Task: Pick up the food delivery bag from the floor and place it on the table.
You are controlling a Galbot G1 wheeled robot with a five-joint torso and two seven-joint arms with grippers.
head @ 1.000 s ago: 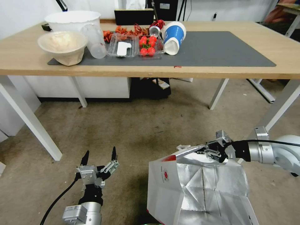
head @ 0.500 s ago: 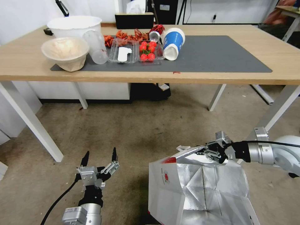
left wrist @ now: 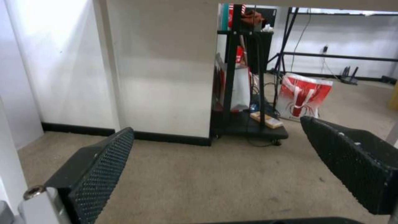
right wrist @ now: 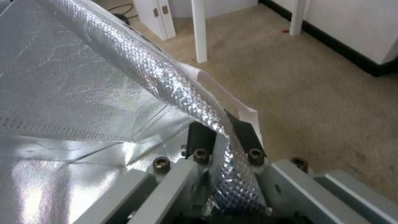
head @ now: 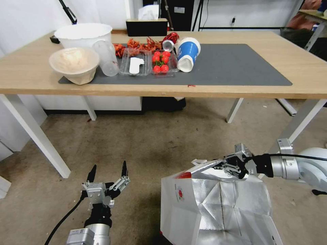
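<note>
The right gripper has its jaws clenched on the bag rim; the left gripper, jaws released, hangs over the floor.

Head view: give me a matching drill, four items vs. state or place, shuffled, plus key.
Column 1:
1. bag
2. left gripper
3. right gripper
4. blue cup

Column 2:
A. open, empty, low over the floor
B. lying on its side on the grey mat
C. shut on the foil rim
D. mouth open, foil lining showing, in front of the table

Pairs: 1-D, 2-A, 3-C, 4-B
</note>
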